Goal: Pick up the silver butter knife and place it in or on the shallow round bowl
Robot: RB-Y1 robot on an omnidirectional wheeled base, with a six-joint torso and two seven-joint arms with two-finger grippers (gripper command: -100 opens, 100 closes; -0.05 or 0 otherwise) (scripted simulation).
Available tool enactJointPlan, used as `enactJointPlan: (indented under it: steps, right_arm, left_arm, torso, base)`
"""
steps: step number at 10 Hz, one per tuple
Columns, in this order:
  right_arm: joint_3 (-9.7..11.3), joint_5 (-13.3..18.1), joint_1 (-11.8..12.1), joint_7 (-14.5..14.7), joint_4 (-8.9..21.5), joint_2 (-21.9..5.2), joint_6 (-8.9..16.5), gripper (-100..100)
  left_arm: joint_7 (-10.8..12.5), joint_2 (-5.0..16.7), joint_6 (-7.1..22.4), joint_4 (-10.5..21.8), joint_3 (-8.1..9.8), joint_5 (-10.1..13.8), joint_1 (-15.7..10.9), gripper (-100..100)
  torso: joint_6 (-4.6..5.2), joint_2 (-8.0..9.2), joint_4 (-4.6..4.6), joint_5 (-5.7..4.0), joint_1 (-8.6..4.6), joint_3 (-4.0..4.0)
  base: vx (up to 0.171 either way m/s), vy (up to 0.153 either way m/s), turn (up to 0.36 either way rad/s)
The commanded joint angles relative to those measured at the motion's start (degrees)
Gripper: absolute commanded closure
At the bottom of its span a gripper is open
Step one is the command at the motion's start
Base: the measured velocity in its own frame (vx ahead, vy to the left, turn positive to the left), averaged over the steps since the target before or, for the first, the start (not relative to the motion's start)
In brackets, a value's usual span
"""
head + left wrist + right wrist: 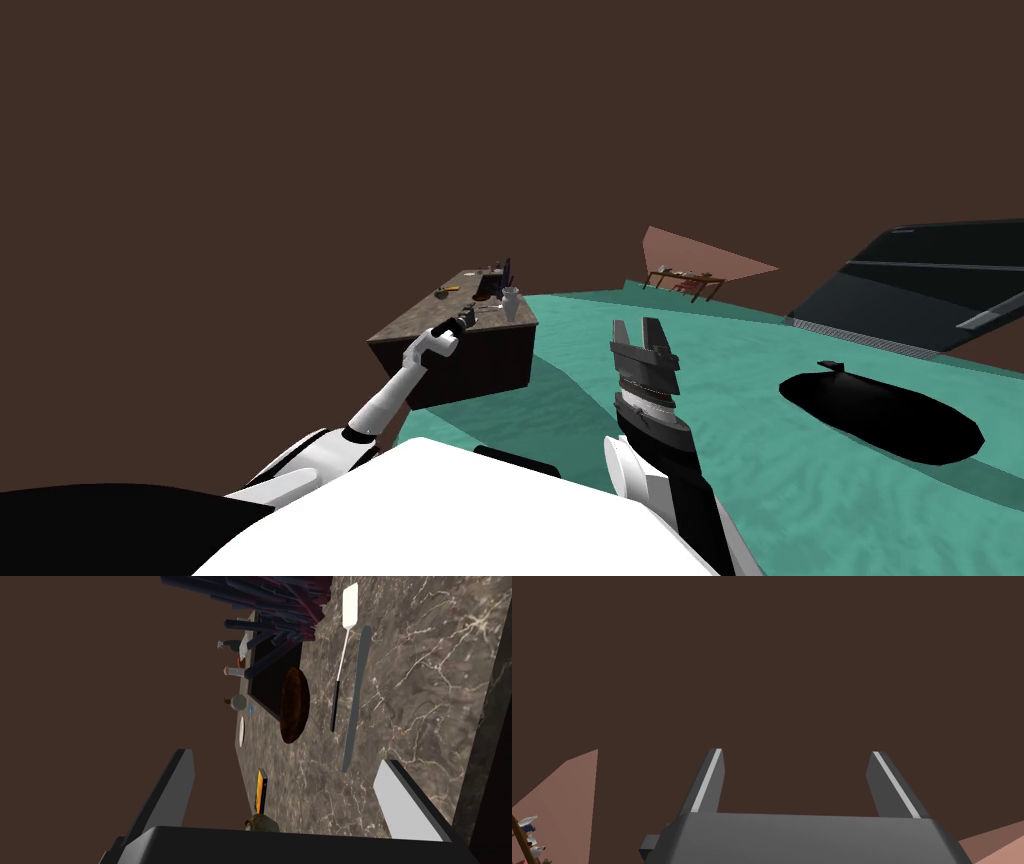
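My left pincer (pixel 287 796) hangs released, blades spread, over a brown, white-veined marble counter (pixel 425 701). The butter knife (pixel 356 696), a flat, slim grey strip, lies on it. Its long axis runs away from me, alongside a thin white-headed spatula (pixel 341 666). Past that sits the shallow, round, rough brown bowl (pixel 295 705). My right pincer (pixel 794 786) is released too.

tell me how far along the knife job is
Nothing is done: the butter knife lies flat on the marble counter, apart from the brown shallow bowl. In hand: the open left pincer hovers over the counter, empty. Left to do: grasp the knife, lift it, set it in the bowl. The right pincer is open, idle.
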Motion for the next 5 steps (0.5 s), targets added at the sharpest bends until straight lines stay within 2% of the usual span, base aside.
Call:
enactJointPlan:
  steps: [1, 2, 3, 4, 5]
  right_arm:
    - [0.0, 0.0, 0.0, 0.0, 0.0, 0.0, 0.0, 0]
    - [0.0, 0.0, 0.0, 0.0, 0.0, 0.0, 0.0, 0]
    - [0.0, 0.0, 0.0, 0.0, 0.0, 0.0, 0.0, 0]
    - [0.0, 0.0, 0.0, 0.0, 0.0, 0.0, 0.0, 0]
    - [0.0, 0.0, 0.0, 0.0, 0.0, 0.0, 0.0, 0]
  left_arm:
    - [0.3, 0.5, 2.9, 1.9, -0.02, 0.7, -1.0, -100]
    - [0.3, 0.5, 3.3, 1.9, -0.02, 0.7, -1.0, -100]
    - [0.8, 1.9, 5.7, 4.5, -0.17, 2.4, -3.6, -100]
    - [0.8, 1.9, 7.0, 5.3, -0.17, 2.4, -3.6, -100]
    - [1.3, 3.2, 8.5, 7.8, -0.37, 4.3, -6.2, -100]
  torso:
    - [0.00, 0.00, 0.00, 0.00, 0.00, 0.00]
    - [-0.03, -0.01, -0.01, 0.01, 0.02, -0.01]
    - [-0.05, -0.03, -0.01, 0.02, 0.05, -0.02]
    - [0.01, -0.07, -0.01, 0.01, 0.04, -0.04]
    - [-0.04, -0.07, -0.02, 0.02, 0.05, -0.04]
  base:
    - [-0.017, -0.010, -0.072]
    - [0.000, 0.000, 0.000]
    - [-0.002, -0.007, -0.155]
    - [-0.001, 0.000, -0.086]
    - [0.005, -0.002, -0.122]
